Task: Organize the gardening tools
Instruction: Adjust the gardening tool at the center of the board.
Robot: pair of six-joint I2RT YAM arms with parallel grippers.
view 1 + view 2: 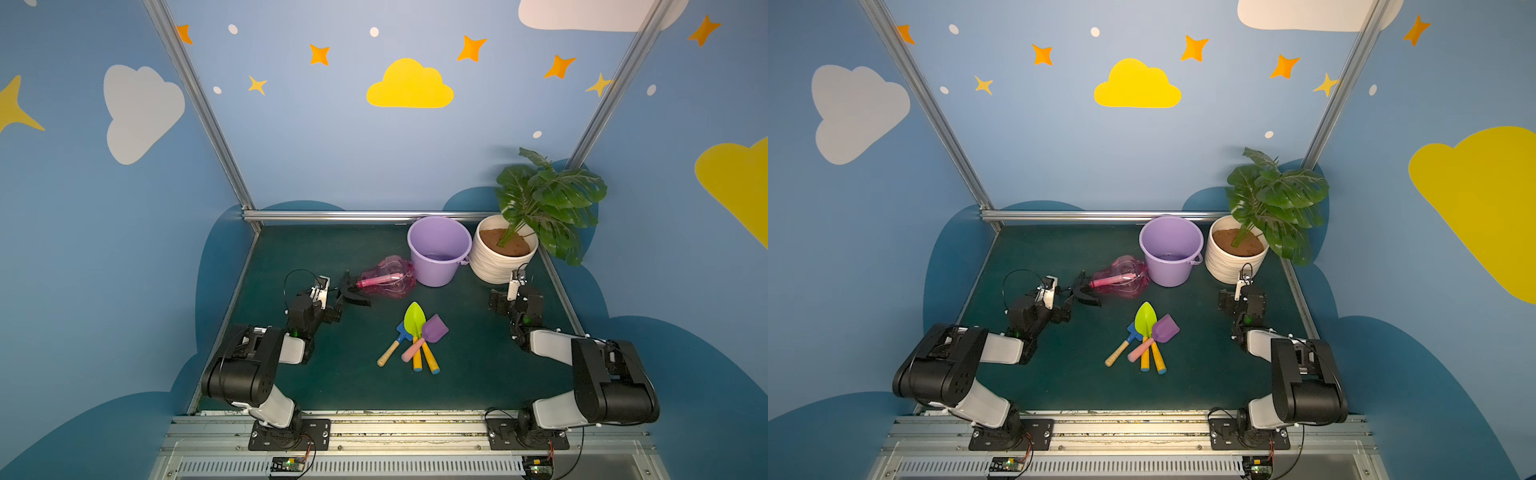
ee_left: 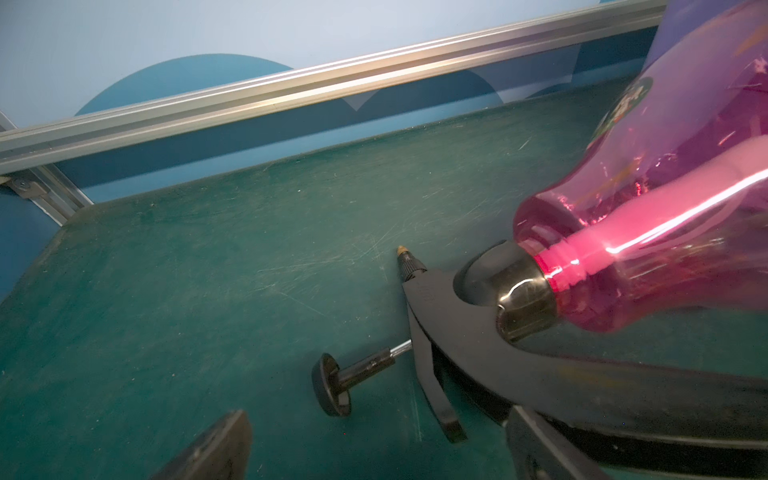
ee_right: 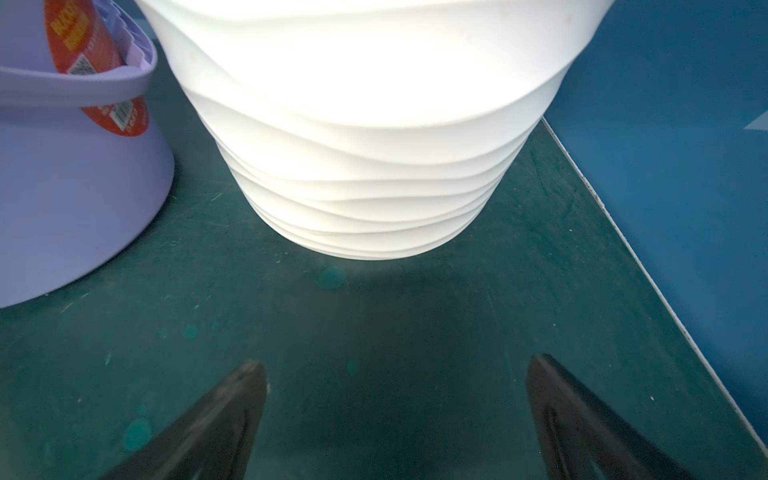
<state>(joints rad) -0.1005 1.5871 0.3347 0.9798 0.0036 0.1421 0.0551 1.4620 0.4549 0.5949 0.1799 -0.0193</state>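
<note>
Four tools piled mid-frame: two trowels [image 1: 414, 318], one spade [image 1: 400, 332], one scoop [image 1: 434, 328]. One spray bottle [image 1: 388, 277] lies left of one bucket [image 1: 432, 274]; one pot [image 1: 492, 266]. Green mat [image 1: 316, 257], blue walls [image 1: 332, 145]. Jaws spread wide on left gripper [image 2: 374, 449] and right gripper [image 3: 395, 419].

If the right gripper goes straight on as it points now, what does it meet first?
Probably the white plant pot; only bare mat lies before the open right gripper.
</note>
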